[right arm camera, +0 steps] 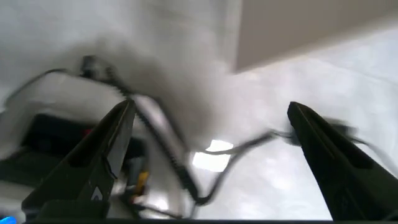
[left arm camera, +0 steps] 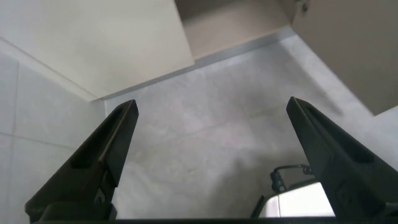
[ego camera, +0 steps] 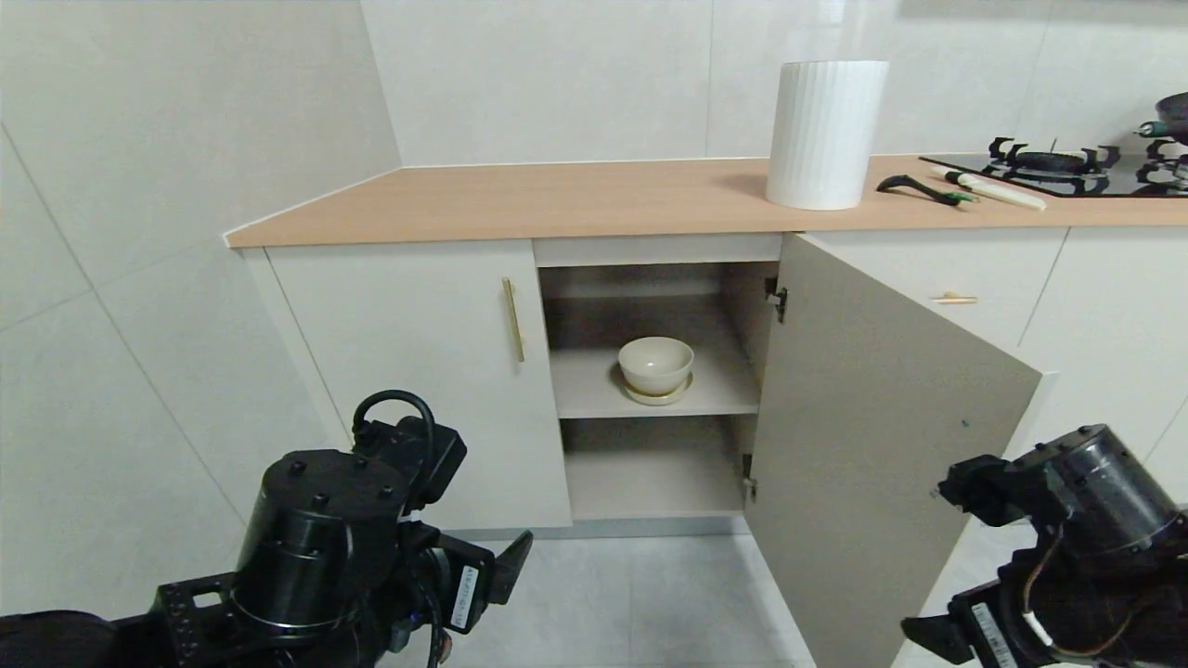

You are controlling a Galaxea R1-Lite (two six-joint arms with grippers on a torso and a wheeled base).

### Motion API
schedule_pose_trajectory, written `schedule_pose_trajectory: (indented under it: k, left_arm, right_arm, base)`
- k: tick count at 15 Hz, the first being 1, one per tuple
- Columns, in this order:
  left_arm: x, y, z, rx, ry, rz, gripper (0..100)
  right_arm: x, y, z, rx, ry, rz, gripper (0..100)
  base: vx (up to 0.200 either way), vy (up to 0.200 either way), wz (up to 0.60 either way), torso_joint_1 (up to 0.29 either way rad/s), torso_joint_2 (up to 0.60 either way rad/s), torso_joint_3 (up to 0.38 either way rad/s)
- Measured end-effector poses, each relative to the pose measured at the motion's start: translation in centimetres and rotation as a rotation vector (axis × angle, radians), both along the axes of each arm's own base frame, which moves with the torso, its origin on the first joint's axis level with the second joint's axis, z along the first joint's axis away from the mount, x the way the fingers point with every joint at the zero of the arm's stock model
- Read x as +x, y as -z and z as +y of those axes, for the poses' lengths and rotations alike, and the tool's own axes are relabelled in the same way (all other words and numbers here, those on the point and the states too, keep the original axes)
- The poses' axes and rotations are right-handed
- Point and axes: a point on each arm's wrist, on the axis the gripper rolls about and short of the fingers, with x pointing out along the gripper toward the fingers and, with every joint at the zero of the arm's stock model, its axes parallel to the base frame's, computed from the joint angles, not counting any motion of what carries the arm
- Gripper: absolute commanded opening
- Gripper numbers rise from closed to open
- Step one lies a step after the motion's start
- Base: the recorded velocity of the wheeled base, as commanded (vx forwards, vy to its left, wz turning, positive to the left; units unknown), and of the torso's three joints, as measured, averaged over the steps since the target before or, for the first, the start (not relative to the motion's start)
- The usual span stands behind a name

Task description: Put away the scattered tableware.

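Note:
A cream bowl [ego camera: 655, 364] sits on a small plate [ego camera: 657, 395] on the middle shelf [ego camera: 594, 390] of the open cabinet. My left gripper [left arm camera: 211, 104] hangs low over the grey floor tiles in front of the cabinet, open and holding nothing. My right gripper [right arm camera: 210, 107] is also open and holds nothing, low at the right beside the opened door, above the floor and some cables. Both grippers are well below and in front of the bowl.
The cabinet's right door [ego camera: 882, 436] swings out toward my right arm; the left door [ego camera: 418, 371] is closed. On the wooden counter [ego camera: 557, 199] stand a white ribbed cylinder [ego camera: 824, 133], a peeler [ego camera: 923, 189], a knife [ego camera: 993, 190] and a gas hob [ego camera: 1058, 167]. A tiled wall runs along the left.

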Motion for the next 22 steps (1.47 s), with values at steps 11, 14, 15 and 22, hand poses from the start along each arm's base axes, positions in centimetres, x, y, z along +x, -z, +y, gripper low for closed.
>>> schedule_pose_trajectory:
  k: [11,14,15,22]
  left_arm:
    - [0.0,0.0,0.0,-0.003,-0.001,-0.003,100]
    - [0.0,-0.1,0.0,-0.003,0.000,-0.003,100]
    - [0.1,-0.1,0.0,-0.005,-0.001,-0.005,100]
    - [0.0,-0.2,0.0,-0.006,-0.001,-0.006,100]
  right_arm:
    - [4.9,-4.7,-11.1,0.034,0.373,-0.134,100]
    - [6.4,-4.9,-12.4,0.107,0.434,-0.218,100]
    - [6.8,-4.7,-12.5,0.130,0.455,-0.232,100]
    - [9.4,-2.2,-10.8,0.236,0.493,-0.194,100]
  base:
    - [0.000,0.000,0.00,0.000,0.00,0.000]
    - [0.000,0.000,0.00,0.000,0.00,0.000]
    - [0.000,0.000,0.00,0.000,0.00,0.000]
    - [0.000,0.000,0.00,0.000,0.00,0.000]
